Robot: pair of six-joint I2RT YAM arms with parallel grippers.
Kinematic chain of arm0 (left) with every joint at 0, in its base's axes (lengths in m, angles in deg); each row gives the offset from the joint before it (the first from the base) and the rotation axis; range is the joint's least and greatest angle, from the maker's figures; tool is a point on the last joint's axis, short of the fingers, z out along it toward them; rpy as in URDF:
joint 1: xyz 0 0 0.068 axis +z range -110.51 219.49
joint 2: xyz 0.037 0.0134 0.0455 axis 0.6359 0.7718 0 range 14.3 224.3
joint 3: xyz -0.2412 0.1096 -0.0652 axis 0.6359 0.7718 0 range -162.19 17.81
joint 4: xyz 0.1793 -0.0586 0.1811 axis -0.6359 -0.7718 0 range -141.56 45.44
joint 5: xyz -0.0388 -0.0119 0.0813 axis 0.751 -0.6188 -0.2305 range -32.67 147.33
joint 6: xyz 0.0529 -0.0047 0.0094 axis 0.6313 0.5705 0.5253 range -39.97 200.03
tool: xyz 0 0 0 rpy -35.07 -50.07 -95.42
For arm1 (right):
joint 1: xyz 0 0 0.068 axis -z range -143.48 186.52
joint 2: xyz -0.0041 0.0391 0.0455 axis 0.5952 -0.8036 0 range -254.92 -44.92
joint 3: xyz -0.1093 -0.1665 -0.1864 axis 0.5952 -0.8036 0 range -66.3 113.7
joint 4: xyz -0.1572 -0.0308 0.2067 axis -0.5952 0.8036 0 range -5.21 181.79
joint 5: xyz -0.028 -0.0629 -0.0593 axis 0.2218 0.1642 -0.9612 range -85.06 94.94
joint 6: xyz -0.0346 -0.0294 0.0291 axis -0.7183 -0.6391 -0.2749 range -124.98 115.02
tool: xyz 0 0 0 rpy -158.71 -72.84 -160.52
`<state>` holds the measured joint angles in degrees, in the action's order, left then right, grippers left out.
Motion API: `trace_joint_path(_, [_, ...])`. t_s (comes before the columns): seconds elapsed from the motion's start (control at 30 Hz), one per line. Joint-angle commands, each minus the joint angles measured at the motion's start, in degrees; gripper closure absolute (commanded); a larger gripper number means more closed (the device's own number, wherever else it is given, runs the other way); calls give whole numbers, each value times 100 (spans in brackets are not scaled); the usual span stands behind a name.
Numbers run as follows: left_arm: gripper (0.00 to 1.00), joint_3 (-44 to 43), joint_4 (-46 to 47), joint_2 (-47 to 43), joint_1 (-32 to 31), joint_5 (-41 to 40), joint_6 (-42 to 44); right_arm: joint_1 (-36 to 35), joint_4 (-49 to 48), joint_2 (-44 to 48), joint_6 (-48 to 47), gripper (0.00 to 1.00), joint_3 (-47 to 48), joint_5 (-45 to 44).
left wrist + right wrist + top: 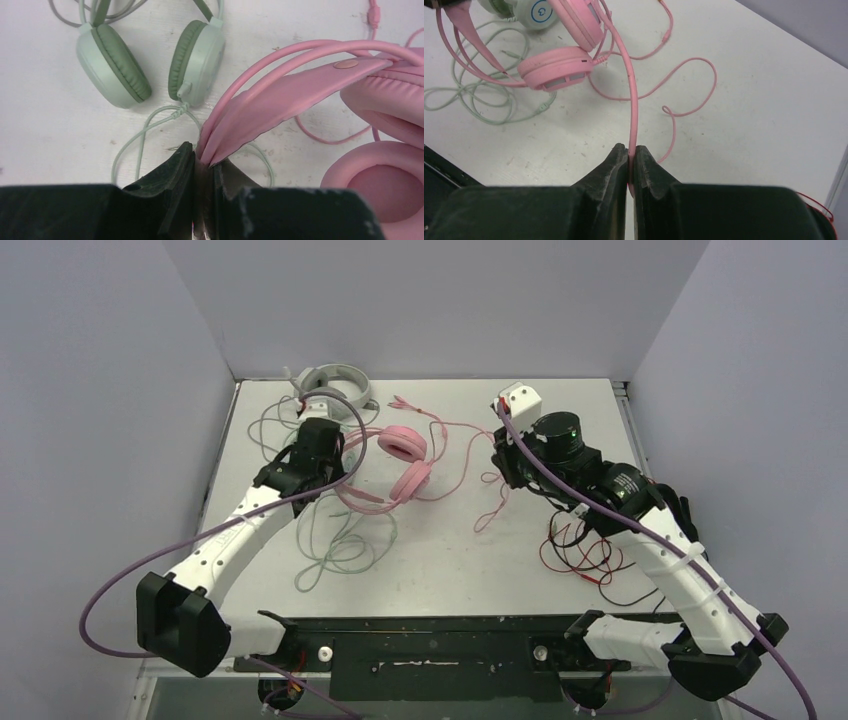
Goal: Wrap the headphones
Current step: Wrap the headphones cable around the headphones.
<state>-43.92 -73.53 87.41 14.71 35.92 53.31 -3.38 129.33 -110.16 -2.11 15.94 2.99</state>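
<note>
Partly cut off, pink headset (300, 95) in left claw (202, 159).

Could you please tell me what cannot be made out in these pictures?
Top view: the left arm covers the green headphones.
Left wrist view: the right edge cuts off cups of the pink headphones.
Right wrist view: the right gripper hides the pink cable below its grip.

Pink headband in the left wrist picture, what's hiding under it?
A mint green cable on the table slips under the pink headband and comes out beyond it. The stretch beneath is covered.
</note>
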Motion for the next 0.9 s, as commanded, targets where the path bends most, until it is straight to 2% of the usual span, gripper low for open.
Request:
trace_joint_path(0.0, [100,-724,130,203,67,-253,157,-44,423,304,-460,100,479,132])
trace_joint_path(0.2, [100,-1077,178,580,77,-76,394,-89,1095,115,-882,100,1256,1466])
trace_joint_path(0.47, [100,-1882,289,1325,65,551,680,-202,1059,92,-1090,100,1541,2612])
trace_joint_path(0.6, [100,-2262,411,1748,-77,1005,1035,-215,1073,-126,-1150,100,1679,2823])
trace_joint_path(0.73, [100,-2456,636,1992,-402,1019,1474,-273,1188,-412,-1221,100,1852,2815])
trace_joint_path(0.87, [100,-2548,946,2163,-738,705,1816,-395,1194,-585,-1241,100,1965,2900])
